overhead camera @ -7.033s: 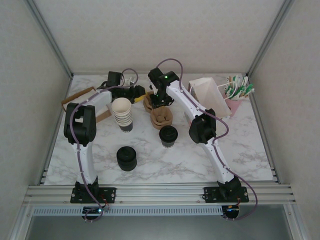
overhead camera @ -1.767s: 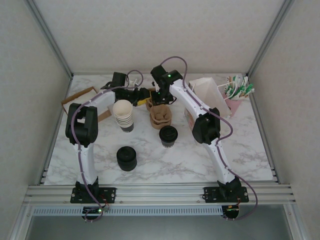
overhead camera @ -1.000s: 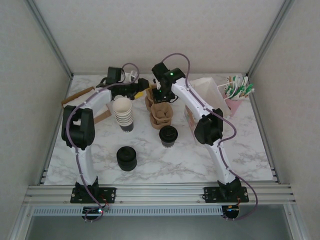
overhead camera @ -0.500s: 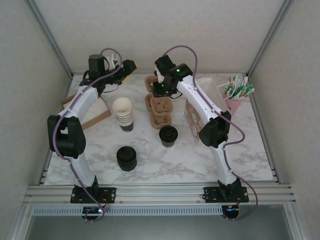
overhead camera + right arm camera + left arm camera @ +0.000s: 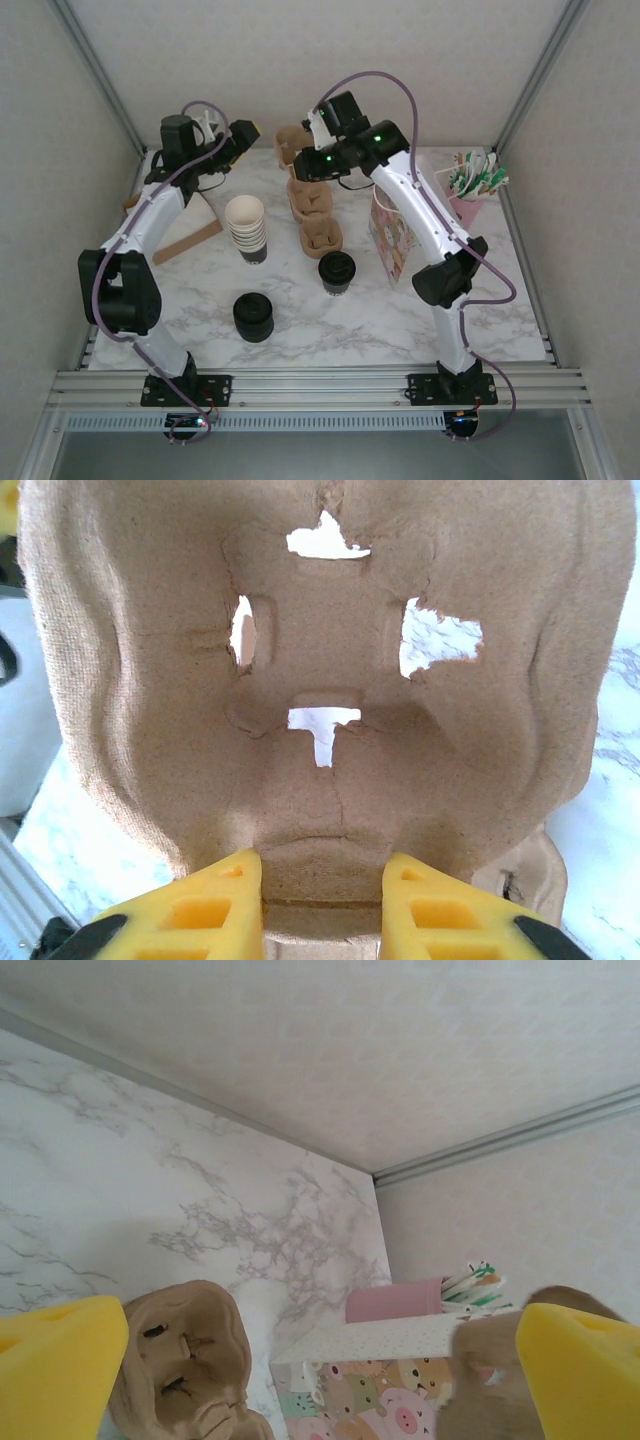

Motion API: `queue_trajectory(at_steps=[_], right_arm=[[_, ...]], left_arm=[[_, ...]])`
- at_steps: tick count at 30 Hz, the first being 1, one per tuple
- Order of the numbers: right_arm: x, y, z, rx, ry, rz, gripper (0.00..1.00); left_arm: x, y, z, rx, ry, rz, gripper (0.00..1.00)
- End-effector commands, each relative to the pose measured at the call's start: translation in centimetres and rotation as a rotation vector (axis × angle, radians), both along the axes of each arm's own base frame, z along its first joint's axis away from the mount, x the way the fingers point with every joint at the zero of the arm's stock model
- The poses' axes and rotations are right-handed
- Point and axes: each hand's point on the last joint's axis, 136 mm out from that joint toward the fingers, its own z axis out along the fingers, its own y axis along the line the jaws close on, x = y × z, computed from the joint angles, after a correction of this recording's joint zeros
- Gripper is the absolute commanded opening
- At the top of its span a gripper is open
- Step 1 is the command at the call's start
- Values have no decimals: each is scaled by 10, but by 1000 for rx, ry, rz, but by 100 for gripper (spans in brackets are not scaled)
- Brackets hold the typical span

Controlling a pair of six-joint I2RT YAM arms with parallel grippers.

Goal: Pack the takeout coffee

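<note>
Marble table (image 5: 480,300): we saw takeout coffee (image 5: 337,271) at centre | left gripper (image 5: 320,1320), upper left, gaped empty | right gripper (image 5: 322,870) pinched cup carrier (image 5: 320,680).

no word, number or brand can be read anywhere. the white paper bag (image 5: 370,1400) printed with pastel cartoon animals shows pictures only, with no lettering that can be made out on the side seen from the left wrist view. the green-and-white packets (image 5: 478,178) standing in the pink holder (image 5: 393,1302) carry markings too small to read.
</note>
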Motion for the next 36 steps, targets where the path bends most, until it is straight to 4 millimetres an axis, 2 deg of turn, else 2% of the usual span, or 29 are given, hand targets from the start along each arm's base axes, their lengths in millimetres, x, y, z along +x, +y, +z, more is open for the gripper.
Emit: queue_trajectory(at_steps=[1, 9, 13, 16, 19, 25, 32, 36], right_arm=[[-19, 3, 54, 126, -76, 51, 26], [-52, -3, 118, 278, -142, 110, 27], [-68, -15, 145, 321, -191, 116, 27], [-74, -27, 156, 313, -228, 95, 27], [-77, -49, 161, 256, -276, 36, 27], [-74, -110, 159, 115, -345, -130, 27], [-79, -185, 157, -68, -406, -329, 27], [-80, -218, 150, -150, -405, -417, 27]], left_arm=[[-9, 14, 33, -6, -84, 49, 100], [-20, 14, 34, -6, -83, 46, 100], [-24, 3, 35, 6, -80, 22, 100], [-26, -10, 37, 17, -82, -4, 100], [-30, -26, 40, 25, -85, -33, 100], [-46, -69, 53, 54, -101, -123, 100], [-80, -126, 75, 84, -132, -254, 97], [-102, -158, 84, 86, -149, -335, 94]])
